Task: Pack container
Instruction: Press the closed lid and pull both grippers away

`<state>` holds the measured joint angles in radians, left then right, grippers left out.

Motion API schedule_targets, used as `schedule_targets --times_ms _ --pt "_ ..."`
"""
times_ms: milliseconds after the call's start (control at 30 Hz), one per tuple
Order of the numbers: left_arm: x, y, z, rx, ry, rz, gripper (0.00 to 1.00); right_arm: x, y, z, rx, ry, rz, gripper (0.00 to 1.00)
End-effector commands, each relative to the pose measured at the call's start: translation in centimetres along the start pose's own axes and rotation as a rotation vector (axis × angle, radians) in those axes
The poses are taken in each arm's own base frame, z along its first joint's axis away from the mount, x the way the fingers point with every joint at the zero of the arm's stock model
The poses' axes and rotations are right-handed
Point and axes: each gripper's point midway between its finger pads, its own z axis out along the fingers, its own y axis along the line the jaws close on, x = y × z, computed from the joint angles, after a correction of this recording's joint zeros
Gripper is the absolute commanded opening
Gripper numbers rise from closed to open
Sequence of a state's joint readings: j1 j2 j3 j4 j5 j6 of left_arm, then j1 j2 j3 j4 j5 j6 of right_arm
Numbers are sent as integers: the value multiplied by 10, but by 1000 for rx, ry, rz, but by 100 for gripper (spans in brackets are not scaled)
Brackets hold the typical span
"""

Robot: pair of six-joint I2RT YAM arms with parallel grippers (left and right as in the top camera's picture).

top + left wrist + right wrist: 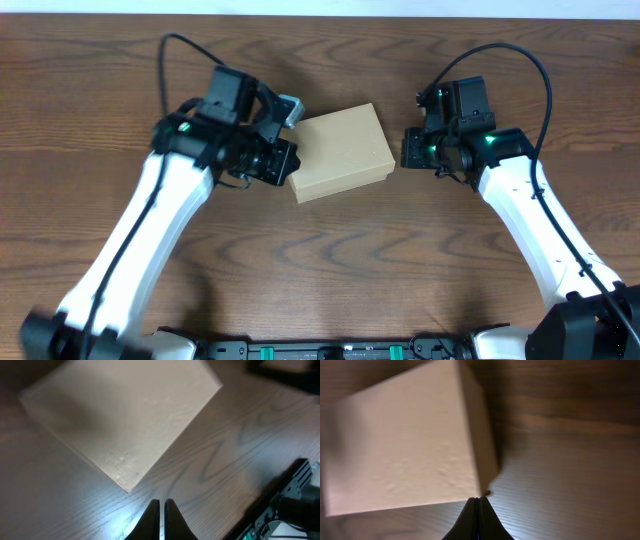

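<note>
Overhead, the closed tan cardboard container point(341, 152) lies flat near the middle of the wooden tabletop point(330, 260), turned slightly askew, between the two arms. The left gripper point(292, 163) sits just beside its left end, fingers pressed together and holding nothing. The right gripper point(404, 150), fingers likewise together and empty, is at the container's right end.

From overhead we look straight down on the table point(330, 260) from well above. Each wrist view faces downward, close over the container point(340, 152), which all three views share.
</note>
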<state>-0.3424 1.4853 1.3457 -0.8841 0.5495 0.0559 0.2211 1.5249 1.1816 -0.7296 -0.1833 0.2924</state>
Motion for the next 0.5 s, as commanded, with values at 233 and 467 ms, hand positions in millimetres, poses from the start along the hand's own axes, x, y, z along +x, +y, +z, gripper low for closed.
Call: schedule_targets --times_ms 233,467 --pt "10 -27 -62 -34 -124 85 6 22 -25 34 65 4 127 1" --pt "14 -33 -74 -34 -148 101 6 24 -3 48 -46 -12 116 1"
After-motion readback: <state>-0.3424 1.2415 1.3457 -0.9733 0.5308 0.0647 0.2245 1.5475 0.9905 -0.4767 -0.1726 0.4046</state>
